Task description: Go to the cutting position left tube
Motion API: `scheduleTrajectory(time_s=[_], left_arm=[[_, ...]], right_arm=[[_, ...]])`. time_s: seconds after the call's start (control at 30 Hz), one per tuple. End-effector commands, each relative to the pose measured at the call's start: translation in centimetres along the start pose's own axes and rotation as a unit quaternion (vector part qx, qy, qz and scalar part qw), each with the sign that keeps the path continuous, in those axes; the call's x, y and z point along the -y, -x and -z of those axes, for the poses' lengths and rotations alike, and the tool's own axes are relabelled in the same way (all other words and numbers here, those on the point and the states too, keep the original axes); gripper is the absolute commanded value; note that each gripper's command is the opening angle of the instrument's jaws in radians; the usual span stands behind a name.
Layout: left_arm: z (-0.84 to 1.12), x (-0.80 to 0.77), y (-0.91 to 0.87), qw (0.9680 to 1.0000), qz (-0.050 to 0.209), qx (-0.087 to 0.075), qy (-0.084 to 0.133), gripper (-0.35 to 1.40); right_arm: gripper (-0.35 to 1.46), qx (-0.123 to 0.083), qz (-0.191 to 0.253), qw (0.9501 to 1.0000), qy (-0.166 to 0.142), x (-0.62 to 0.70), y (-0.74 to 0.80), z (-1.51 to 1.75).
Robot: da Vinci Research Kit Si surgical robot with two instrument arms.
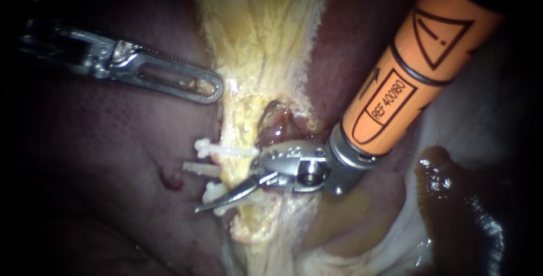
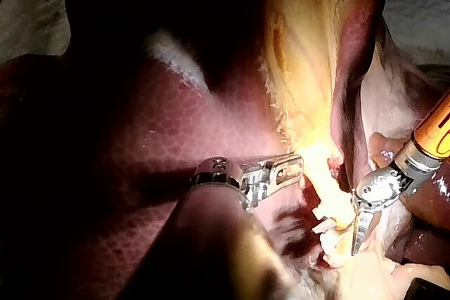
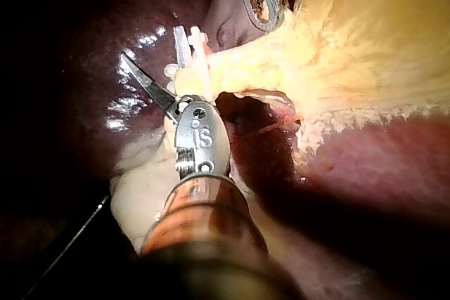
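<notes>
Endoscope view: tube (image 1: 235, 169) runs top to bottom; clips (image 1: 226, 150) jut past its left edge over liver (image 1: 124, 197). Blades of right instrument (image 1: 237, 177) apart, one crossing the tube.

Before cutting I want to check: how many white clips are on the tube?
3, stacked along the tube's left edge in the endoscope view: top clip, middle clip below it, bottom clip lowest. Others may be hidden behind it.
</notes>
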Motion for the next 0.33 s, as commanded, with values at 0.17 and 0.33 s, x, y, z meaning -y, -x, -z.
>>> scheduleTrajectory(time_s=[0.17, 0.33], left_arm=[[0.01, 0.0, 0.0, 1.0, 0.0, 0.0, 0.0, -0.35], [0.01, 0.0, 0.0, 1.0, 0.0, 0.0, 0.0, -0.35]], right_arm=[[1.43, 0.0, 0.0, 1.0, 0.0, 0.0, 0.0, 0.0], [1.43, 0.0, 0.0, 1.0, 0.0, 0.0, 0.01, 0.01]])
